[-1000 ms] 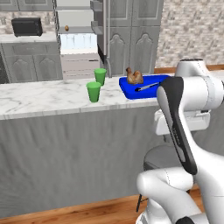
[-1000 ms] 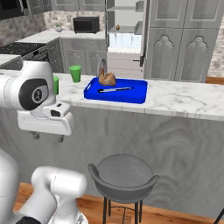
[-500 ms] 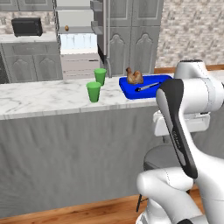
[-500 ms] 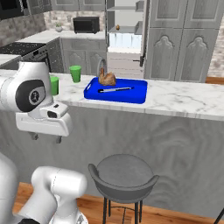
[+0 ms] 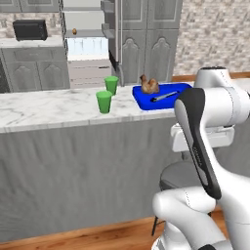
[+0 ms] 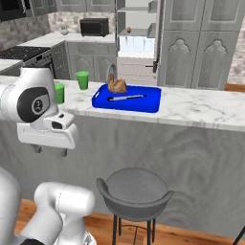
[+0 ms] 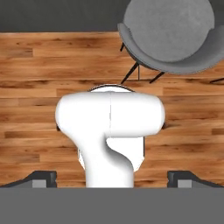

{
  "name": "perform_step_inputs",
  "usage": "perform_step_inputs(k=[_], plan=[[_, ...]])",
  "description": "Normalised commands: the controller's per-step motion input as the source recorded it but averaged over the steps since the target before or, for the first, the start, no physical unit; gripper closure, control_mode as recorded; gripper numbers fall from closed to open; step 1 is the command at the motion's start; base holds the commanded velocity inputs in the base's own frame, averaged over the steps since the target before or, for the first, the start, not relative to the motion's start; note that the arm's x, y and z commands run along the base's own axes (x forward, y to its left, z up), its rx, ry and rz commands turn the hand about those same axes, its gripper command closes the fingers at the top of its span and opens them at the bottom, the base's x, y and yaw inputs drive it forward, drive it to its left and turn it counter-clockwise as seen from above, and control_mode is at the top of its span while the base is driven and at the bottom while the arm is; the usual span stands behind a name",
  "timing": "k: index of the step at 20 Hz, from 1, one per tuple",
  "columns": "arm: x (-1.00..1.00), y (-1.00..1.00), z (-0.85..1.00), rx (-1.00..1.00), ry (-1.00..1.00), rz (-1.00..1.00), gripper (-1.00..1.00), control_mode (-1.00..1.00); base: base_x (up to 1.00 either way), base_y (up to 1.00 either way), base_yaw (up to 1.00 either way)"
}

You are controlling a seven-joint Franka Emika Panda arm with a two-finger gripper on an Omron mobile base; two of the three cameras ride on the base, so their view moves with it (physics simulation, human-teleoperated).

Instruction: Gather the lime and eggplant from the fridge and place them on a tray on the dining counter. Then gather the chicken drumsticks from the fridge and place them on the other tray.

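A brown chicken drumstick (image 5: 149,85) (image 6: 116,85) lies at the back left of a blue tray (image 5: 146,101) (image 6: 143,104) on the marble dining counter (image 5: 49,110) (image 6: 201,107). A thin grey utensil (image 6: 125,97) lies beside it. My gripper (image 6: 50,151) (image 7: 112,177) hangs in front of the counter, below its top, and points down at the wooden floor. It is open with nothing between its fingers. Behind the counter the fridge (image 5: 88,53) (image 6: 136,48) stands open. A small brown item (image 6: 128,30) sits on a fridge shelf. Lime and eggplant are out of view.
Two green cups (image 5: 104,101) (image 5: 111,84) stand on the counter left of the tray. A grey stool (image 6: 134,191) (image 7: 170,35) stands at the counter's front, close to my base. A black microwave (image 5: 30,29) sits on the far counter.
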Motion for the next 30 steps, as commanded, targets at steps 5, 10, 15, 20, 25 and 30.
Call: perform_step_inputs(k=[5,10,15,20,25,30], plan=[[0.0,0.0,0.0,0.0,0.0,0.0,-1.0,1.0,-0.6,-0.84,-0.1],[0.0,0.0,0.0,0.0,0.0,0.0,-1.0,1.0,-0.38,-0.94,-0.43],[0.0,0.0,0.0,0.0,0.0,0.0,-1.0,1.0,-0.18,-0.48,-0.71],[0.0,0.0,0.0,0.0,0.0,0.0,-1.0,1.0,-0.06,-0.32,-0.78],[0.0,0.0,0.0,0.0,0.0,0.0,-1.0,1.0,0.0,-0.45,-0.72],[0.0,0.0,0.0,0.0,0.0,0.0,-1.0,1.0,0.13,-0.62,-0.63]])
